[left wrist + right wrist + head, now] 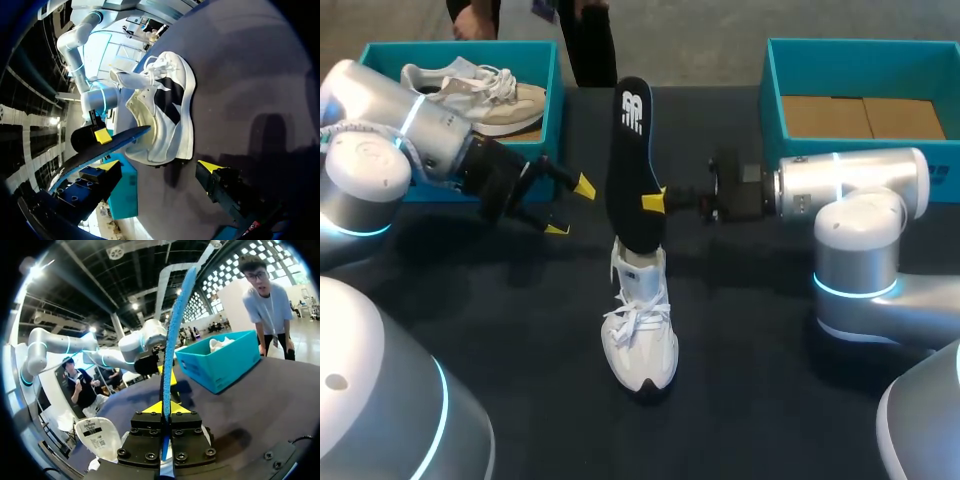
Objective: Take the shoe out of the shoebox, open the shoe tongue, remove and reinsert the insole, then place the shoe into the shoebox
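Observation:
A white shoe [640,335] stands on the black table, toe toward the front edge. A black insole [628,165] rises upright from its opening, with a blue underside seen edge-on [172,340] in the right wrist view. My right gripper [655,201] is shut on the insole's edge from the right, and its yellow tips [164,409] pinch it. My left gripper [570,207] stands open just left of the insole, touching nothing. From the left wrist, the shoe [167,115] and insole [107,147] lie ahead of the open left gripper [160,167].
A teal shoebox [545,125] at the back left holds a second, beige-soled shoe [480,88]; it also shows as the teal box [220,365] past the insole. Another teal shoebox [775,90] at the back right has a bare cardboard floor.

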### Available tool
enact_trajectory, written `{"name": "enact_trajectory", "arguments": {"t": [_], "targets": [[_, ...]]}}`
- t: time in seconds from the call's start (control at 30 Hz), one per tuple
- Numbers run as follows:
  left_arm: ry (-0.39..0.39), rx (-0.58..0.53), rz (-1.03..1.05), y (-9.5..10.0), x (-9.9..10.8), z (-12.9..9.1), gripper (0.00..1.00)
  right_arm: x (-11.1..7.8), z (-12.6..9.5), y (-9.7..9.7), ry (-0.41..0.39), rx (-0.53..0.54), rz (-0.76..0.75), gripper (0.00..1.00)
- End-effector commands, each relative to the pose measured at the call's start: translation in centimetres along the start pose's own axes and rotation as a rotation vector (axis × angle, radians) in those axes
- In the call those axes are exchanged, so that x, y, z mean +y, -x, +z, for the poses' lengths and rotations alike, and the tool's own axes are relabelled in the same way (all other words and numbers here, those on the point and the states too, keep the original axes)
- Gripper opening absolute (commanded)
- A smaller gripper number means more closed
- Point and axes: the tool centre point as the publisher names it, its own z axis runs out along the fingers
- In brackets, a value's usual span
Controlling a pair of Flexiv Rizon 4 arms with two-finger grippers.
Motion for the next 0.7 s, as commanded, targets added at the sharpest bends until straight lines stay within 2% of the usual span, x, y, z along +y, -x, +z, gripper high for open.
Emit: {"name": "enact_trajectory", "arguments": {"t": [0.03,0.33,0.7], "targets": [[0.003,0.001,0.001,-0.01,-0.09,0.03,1.0,0.01,0.57,-0.01,-0.025,-0.024,0.033,0.0],[0.003,0.001,0.001,-0.01,-0.09,0.03,1.0,0.23,1.3,-0.47,-0.009,-0.025,0.066,0.0],[0.003,0.001,0.001,-0.01,-0.09,0.03,1.0,0.78,1.31,-0.9,0.016,-0.074,0.1,0.0]]}}
